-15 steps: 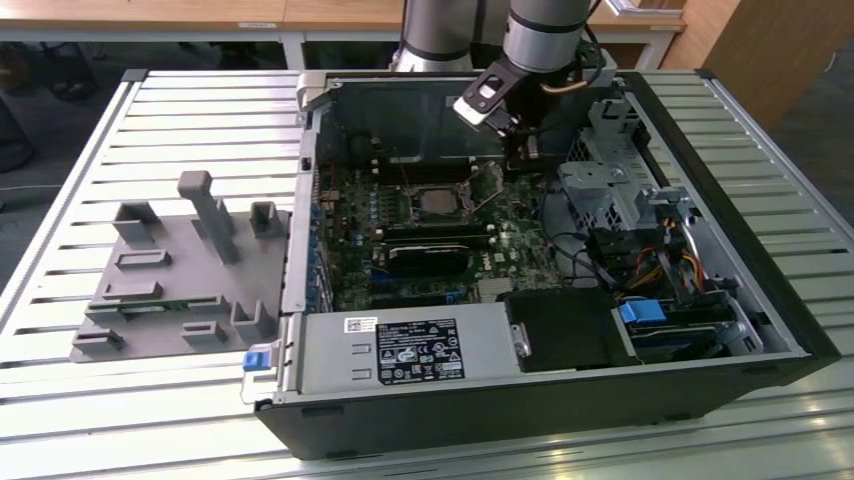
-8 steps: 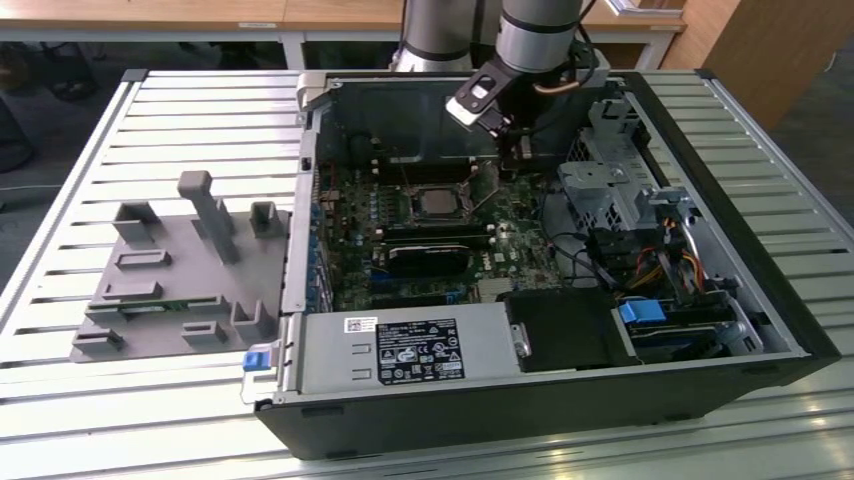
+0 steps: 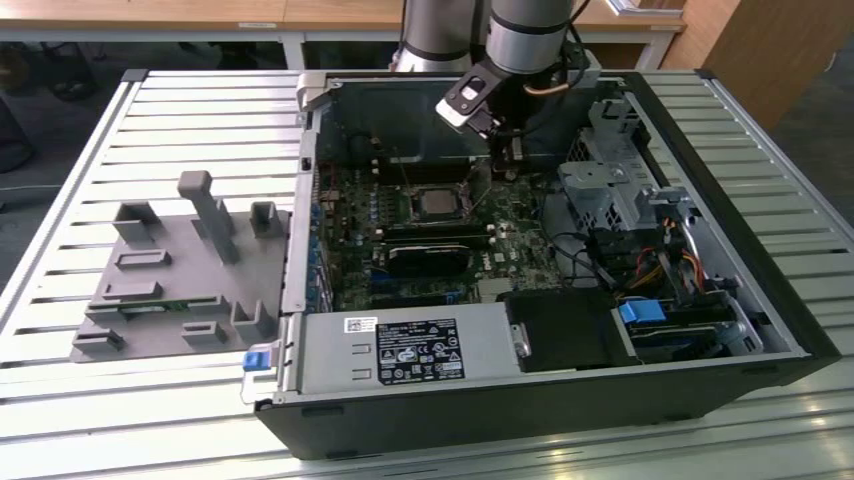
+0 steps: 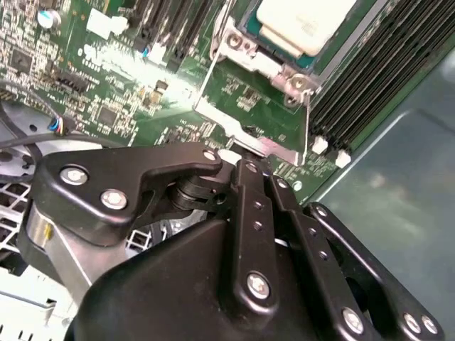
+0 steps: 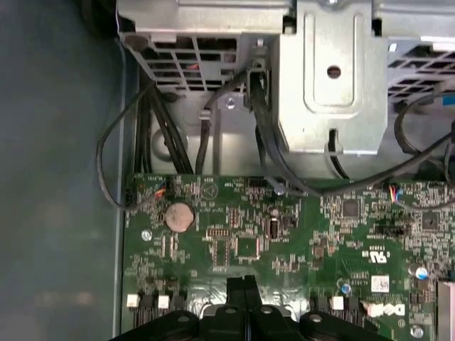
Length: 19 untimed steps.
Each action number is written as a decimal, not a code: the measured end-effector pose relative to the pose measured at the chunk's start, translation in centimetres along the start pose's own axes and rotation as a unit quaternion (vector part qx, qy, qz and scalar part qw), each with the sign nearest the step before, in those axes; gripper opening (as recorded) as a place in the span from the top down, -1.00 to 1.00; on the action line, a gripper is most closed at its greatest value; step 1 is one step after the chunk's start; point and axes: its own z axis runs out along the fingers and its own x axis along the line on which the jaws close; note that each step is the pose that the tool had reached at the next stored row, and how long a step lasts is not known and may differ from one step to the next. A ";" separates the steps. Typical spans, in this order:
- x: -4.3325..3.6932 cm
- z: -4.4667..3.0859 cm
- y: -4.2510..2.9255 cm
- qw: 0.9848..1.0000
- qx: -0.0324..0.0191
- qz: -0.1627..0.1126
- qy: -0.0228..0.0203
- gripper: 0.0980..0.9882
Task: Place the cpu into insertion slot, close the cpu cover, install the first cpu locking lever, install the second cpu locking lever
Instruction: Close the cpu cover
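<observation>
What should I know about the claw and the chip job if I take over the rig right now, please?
Claw: shut, low over the green board, right beside the socket. It pinches nothing.
Chip: sitting in the socket.
Cover: appears to stand open beside the chip.
Done: chip placed.
Left: closing the cover, then the two locking levers. A thin wire lever runs beside the cover; whether it is latched is unclear.

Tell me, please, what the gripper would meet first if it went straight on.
Probably the green circuit board beside the cpu cover's silver edge; the gripper hangs close above it, but depth is unclear.
</observation>
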 end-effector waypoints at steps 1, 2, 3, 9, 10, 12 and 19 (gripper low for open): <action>0.00 0.00 -0.23 1.000 0.000 0.000 0.000 0.98; 0.00 -0.01 -0.47 1.000 0.000 0.000 0.000 0.98; 0.00 -0.02 -0.72 1.000 0.000 0.000 0.000 0.98; 0.00 -0.06 -2.31 1.000 0.000 0.000 0.000 0.98; 0.01 -0.06 -2.55 1.000 0.000 0.000 0.000 0.98; 0.01 -0.03 -2.97 1.000 0.000 0.000 0.000 0.98; 0.01 0.55 -4.16 1.000 0.000 0.000 0.000 0.98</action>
